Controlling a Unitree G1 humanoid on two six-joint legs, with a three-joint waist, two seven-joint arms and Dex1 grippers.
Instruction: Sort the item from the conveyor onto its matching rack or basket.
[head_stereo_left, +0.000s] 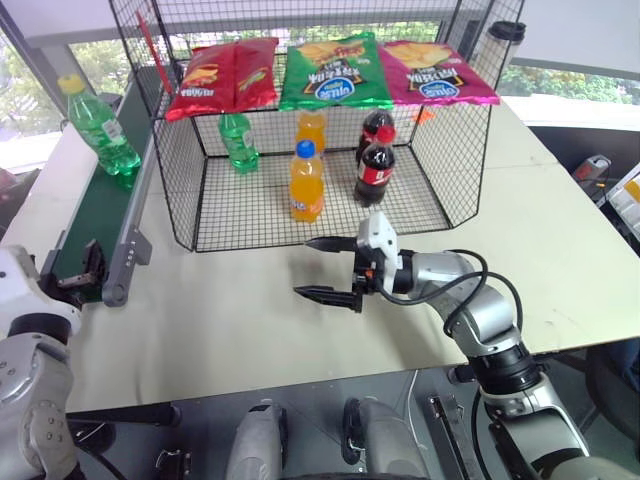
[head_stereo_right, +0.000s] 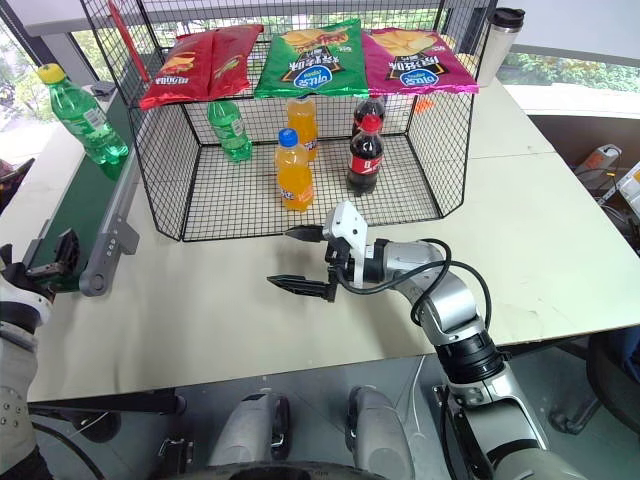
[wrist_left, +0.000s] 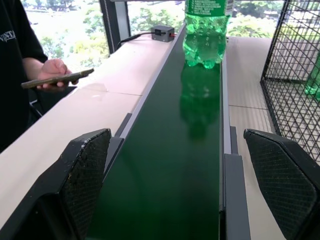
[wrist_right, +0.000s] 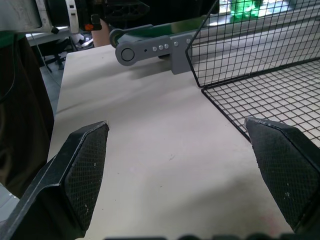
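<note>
L gripper (head_stereo_left: 80, 270) sat lower left of frame at the near rounded end of the conveyor (head_stereo_left: 95, 215), jaws spread wide, nothing btwn them. R gripper (head_stereo_left: 328, 268) hung centre frame over the table (head_stereo_left: 230, 320), pointing left, fingers also wide apart & empty, just in front of the wire cage (head_stereo_left: 190, 215). The item, a green bottle w/ yellow cap (head_stereo_left: 100, 125), stood upright on the belt, upper left, well apart from L gripper. Inside cage: green-cap bottle (head_stereo_left: 238, 140), two orange sodas (head_stereo_left: 306, 182), two colas (head_stereo_left: 376, 165); chip bags (head_stereo_left: 335, 70) lay on upper shelf. A person's hand w/ phone (wrist_left: 52, 75) showed left in L wrist view.
</note>
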